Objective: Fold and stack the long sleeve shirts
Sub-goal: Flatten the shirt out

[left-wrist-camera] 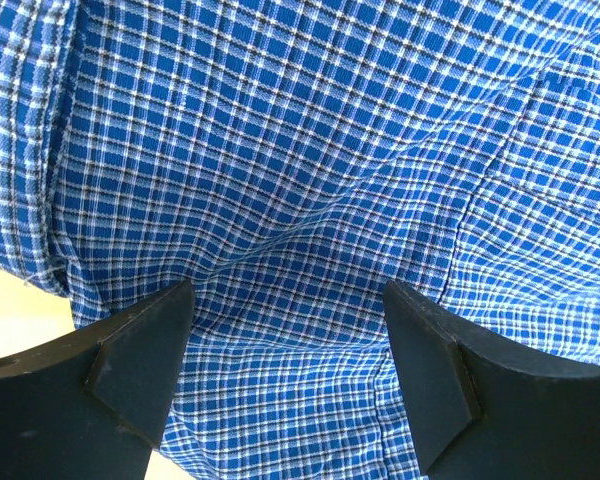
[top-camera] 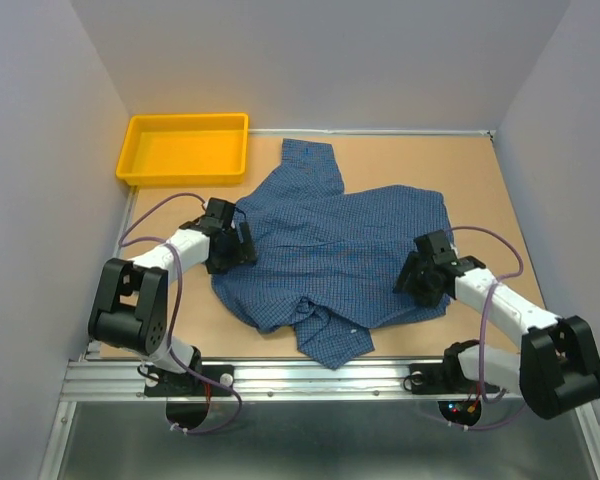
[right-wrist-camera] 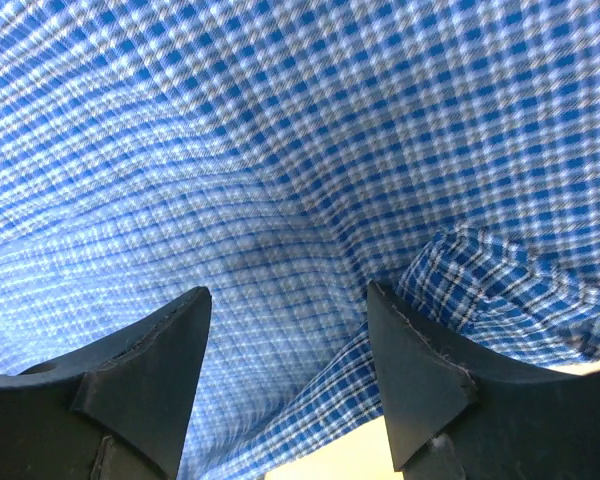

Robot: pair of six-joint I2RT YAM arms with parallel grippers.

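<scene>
On the brown bench (top-camera: 480, 180) the blue shirt (top-camera: 330, 250) lies rumpled centrally, both arms' jaws wide open and empty over its left and right edges, where closing could pinch several layers and skew the fold.

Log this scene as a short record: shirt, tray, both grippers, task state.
shirt: blue check, lying unfolded and rumpled on the table
tray: yellow, far-left corner, no shirt in it
left gripper: open, over the shirt's left edge
right gripper: open, over the shirt's right edge
task state: no neat fold yet, no stack
</scene>
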